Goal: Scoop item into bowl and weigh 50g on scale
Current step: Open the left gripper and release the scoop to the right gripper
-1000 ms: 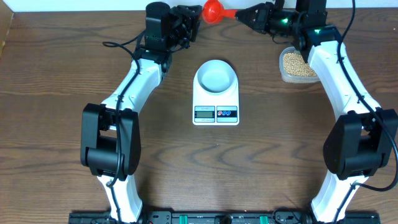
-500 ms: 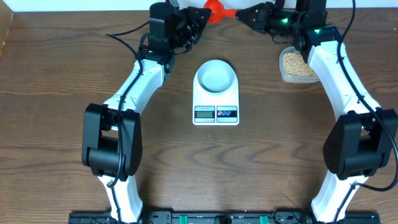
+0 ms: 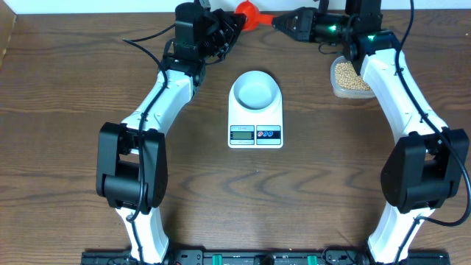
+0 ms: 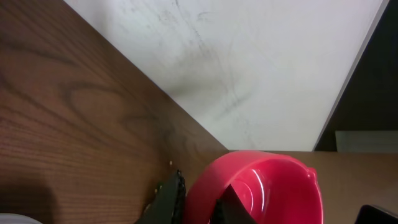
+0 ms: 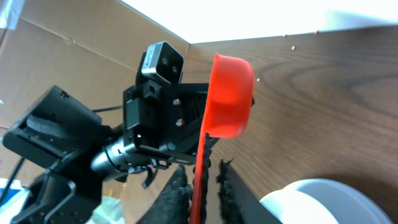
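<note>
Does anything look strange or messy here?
The red scoop is caught between both arms: the left gripper pinches its cup rim while the right gripper straddles its handle. A few tan specks, maybe stray beans, dot the table.

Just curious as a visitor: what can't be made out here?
Overhead: digits on the scale are too small to read.
Overhead: the right arm covers part of the tub of beans.
Right wrist: the bottom edge cuts off the bowl.
Left wrist: the red scoop runs off the bottom edge.

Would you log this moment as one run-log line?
left gripper: shut on red scoop | right gripper: around its handle, grip unclear | bowl: empty on scale | beans: in tub
</note>
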Controlling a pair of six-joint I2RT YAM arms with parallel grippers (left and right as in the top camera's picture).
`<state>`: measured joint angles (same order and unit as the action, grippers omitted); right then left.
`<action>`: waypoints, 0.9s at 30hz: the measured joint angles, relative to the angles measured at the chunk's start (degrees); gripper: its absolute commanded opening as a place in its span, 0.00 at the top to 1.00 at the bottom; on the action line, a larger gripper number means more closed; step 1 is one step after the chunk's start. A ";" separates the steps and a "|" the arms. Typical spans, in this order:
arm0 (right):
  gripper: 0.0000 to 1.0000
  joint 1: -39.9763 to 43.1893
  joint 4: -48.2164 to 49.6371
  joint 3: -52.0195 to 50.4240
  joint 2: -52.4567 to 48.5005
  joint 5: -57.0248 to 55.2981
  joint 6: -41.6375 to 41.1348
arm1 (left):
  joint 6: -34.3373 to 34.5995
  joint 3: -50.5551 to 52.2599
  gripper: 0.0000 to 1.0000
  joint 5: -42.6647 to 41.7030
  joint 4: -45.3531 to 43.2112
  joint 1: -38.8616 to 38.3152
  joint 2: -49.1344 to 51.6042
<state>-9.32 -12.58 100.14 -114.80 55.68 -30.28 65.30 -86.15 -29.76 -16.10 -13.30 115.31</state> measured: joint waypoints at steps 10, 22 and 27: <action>0.46 -0.33 0.02 0.02 0.00 -0.26 0.15 | -1.07 0.00 0.93 -0.11 0.00 -0.04 0.00; 0.70 -0.15 0.33 0.02 0.00 -1.33 -1.16 | -1.14 0.00 0.93 -0.11 2.25 -0.26 0.00; 0.69 -0.17 0.35 0.02 0.00 -1.46 -1.11 | -1.14 0.00 0.93 -0.13 2.25 -0.63 0.00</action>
<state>-9.50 -12.23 100.16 -114.80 54.22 -31.40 64.16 -86.15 -29.89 -13.85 -13.93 115.31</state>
